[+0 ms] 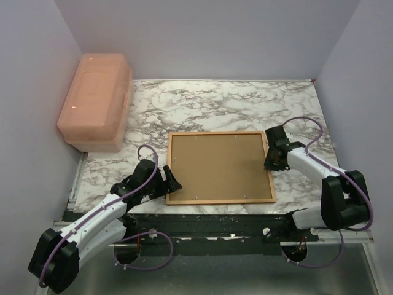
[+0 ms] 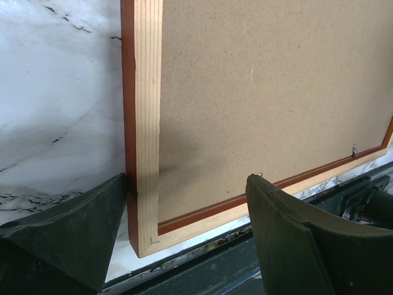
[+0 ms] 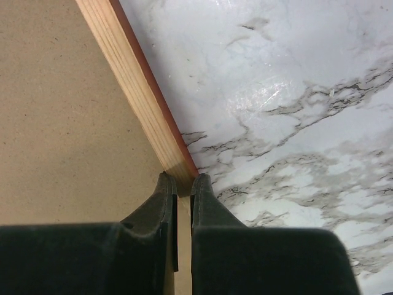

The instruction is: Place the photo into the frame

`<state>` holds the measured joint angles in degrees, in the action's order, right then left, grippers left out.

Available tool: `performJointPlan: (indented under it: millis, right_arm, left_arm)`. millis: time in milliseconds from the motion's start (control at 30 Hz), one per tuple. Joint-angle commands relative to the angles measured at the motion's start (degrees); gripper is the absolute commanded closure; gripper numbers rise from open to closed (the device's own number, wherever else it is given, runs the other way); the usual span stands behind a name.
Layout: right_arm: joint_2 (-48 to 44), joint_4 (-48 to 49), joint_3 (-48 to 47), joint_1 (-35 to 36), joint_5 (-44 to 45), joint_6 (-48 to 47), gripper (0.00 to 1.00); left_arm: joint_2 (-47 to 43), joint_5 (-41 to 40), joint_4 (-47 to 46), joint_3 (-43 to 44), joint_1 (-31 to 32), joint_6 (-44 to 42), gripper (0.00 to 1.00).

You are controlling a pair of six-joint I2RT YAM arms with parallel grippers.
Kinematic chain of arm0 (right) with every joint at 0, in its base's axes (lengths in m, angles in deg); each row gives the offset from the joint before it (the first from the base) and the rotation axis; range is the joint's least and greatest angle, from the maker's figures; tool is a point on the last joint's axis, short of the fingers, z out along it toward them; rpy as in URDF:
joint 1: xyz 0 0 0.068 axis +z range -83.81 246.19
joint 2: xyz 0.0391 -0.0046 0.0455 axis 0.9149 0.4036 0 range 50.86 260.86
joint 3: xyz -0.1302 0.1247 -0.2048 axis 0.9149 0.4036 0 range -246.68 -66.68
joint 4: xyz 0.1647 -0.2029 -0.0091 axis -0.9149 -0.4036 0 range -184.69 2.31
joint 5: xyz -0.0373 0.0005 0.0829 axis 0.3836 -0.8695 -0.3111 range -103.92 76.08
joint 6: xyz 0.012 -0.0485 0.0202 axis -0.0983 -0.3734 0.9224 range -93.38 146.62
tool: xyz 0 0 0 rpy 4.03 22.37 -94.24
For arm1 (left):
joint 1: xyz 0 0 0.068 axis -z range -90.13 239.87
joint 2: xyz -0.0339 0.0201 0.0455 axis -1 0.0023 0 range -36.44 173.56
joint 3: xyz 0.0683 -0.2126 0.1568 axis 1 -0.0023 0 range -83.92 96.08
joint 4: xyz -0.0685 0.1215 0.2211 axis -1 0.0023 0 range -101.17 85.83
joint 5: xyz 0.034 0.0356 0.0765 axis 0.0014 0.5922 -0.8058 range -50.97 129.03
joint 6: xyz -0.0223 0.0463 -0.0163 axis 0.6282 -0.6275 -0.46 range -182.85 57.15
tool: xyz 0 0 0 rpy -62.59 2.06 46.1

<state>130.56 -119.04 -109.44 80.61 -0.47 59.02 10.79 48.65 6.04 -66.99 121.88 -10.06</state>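
On a veined marble table (image 1: pixel 215 101) lay the light-wood frame (image 1: pixel 221 200), brown fibreboard (image 1: pixel 218 166) uppermost, the right gripper shut at its right rail, the left gripper (image 2: pixel 186 184) spread wide.

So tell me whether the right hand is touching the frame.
Touching. In the right wrist view the right hand is shut, its fingertips on the light wood rail of the frame.
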Motion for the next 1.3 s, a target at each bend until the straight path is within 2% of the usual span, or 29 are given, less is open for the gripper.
performJointPlan:
  millis: [0,67,167,267,367,467,633,800,933,1267]
  right_arm:
    - [0.54,1.37,0.53,1.23,-6.71,5.99,1.00]
    - [0.87,1.37,-0.05,1.22,-7.37,5.39,0.99]
    - [1.41,0.84,-1.40,1.23,-8.51,4.43,0.87]
    - [0.69,0.49,-2.02,1.23,-9.19,4.24,0.52]
    - [-0.37,0.08,-2.21,1.15,-9.41,4.36,0.25]
    - [-1.74,-0.14,-1.61,1.14,-10.16,4.59,0.12]
    - [-3.88,0.56,0.41,1.14,-12.37,4.82,0.06]
    - [-4.92,1.74,2.38,1.14,-14.68,4.90,0.05]
    - [-4.80,1.77,3.65,1.09,-15.43,4.70,0.05]
    - [-4.12,2.82,3.95,1.08,-16.70,4.61,0.05]
  left_arm:
    - [2.00,5.10,2.90,-2.17,2.09,2.30,0.21]
    - [1.87,4.99,2.99,-2.16,2.25,2.31,0.21]
    - [1.24,4.69,3.37,-2.17,2.43,2.42,0.21]
    - [1.02,2.87,5.73,-1.15,2.37,1.79,0.20]
    - [1.95,0.17,9.49,1.87,2.27,-0.57,0.17]
    - [3.77,-1.75,11.91,5.17,1.40,-3.02,0.16]
    - [8.47,-1.05,10.60,9.54,-1.80,-6.34,0.16]
    - [16.07,-1.06,9.16,14.89,-7.01,-10.23,0.16]
    - [21.35,-3.99,9.16,19.02,-9.99,-12.81,0.16]
    - [34.43,-11.24,10.02,29.40,-11.13,-16.13,0.25]
